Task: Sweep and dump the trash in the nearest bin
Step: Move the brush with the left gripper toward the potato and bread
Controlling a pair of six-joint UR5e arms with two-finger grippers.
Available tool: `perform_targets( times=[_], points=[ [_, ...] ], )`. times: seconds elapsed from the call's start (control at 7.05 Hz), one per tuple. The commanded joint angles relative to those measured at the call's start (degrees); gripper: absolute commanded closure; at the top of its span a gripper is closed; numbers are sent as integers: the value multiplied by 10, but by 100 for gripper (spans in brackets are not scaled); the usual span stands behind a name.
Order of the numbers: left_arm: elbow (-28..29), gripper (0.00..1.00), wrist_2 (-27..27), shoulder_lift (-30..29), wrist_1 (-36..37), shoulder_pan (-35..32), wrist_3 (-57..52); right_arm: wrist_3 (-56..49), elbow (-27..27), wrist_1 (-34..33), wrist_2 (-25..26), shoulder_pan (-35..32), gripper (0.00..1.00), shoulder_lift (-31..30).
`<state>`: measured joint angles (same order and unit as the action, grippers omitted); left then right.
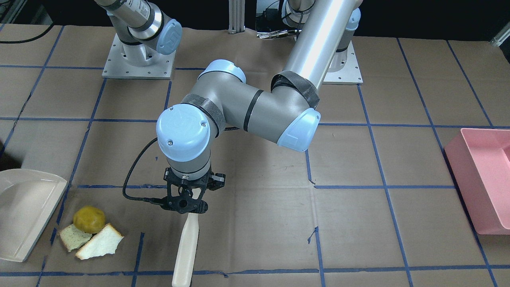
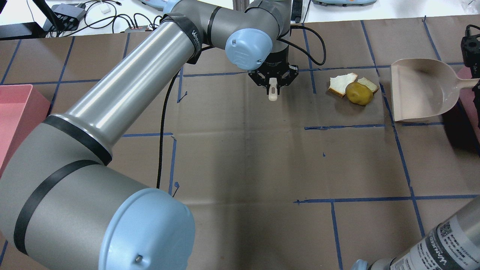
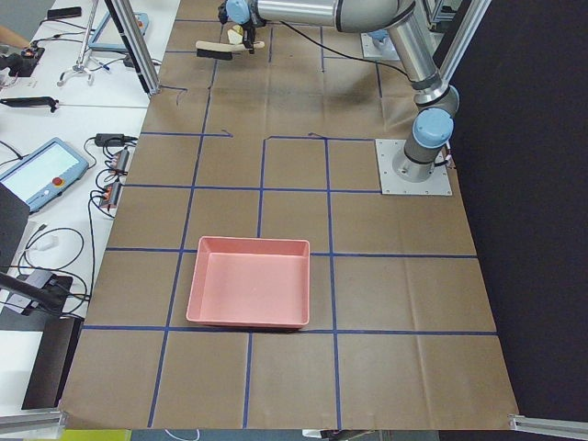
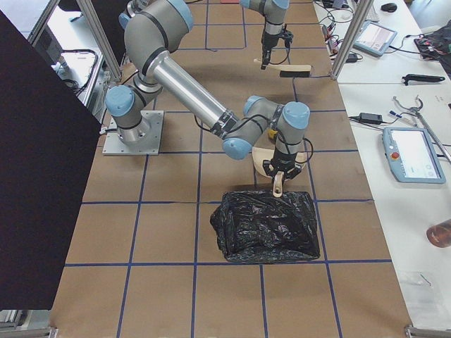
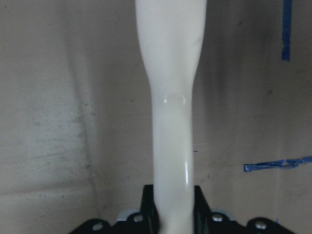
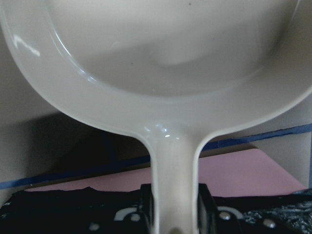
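Note:
The trash lies together on the brown table: a yellow-brown potato-like lump [image 1: 89,219] [image 2: 359,93], a white torn slice [image 1: 99,242] [image 2: 342,83] and a pale greenish slice [image 1: 73,237] [image 2: 368,84]. My left gripper [image 1: 188,208] [image 2: 273,84] is shut on the cream handle of a brush [image 1: 185,251] [image 5: 173,126], a little to the side of the trash. The brush's dark head shows only in the side views [image 4: 294,70]. My right gripper [image 4: 280,174] [image 6: 174,209] is shut on the handle of the cream dustpan [image 1: 24,211] [image 2: 420,90], which sits just beyond the trash.
A pink bin [image 1: 484,179] [image 2: 15,108] [image 3: 250,294] stands on the table on my left side. A bin lined with a black bag [image 4: 268,225] sits right behind the dustpan and the right gripper. Blue tape lines cross the table.

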<state>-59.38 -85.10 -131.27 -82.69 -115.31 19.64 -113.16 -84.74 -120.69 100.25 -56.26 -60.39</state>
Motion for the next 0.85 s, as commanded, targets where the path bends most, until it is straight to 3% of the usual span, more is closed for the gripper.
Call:
perform_targets(
  times=[0.0, 0.28, 0.43, 0.71],
  points=[
    [1, 100, -1, -12, 6, -2, 1, 0, 1, 0, -5, -2, 98, 9],
    [20, 100, -9, -25, 1, -24, 5, 1, 1, 0, -2, -23, 98, 9],
    [52, 91, -19, -37, -14, -30, 3, 1, 0, 0, -2, -26, 98, 11],
    [136, 91, -35, -100, -72, -50, 0, -3, 3, 0, 5, -25, 98, 19]
  ],
)
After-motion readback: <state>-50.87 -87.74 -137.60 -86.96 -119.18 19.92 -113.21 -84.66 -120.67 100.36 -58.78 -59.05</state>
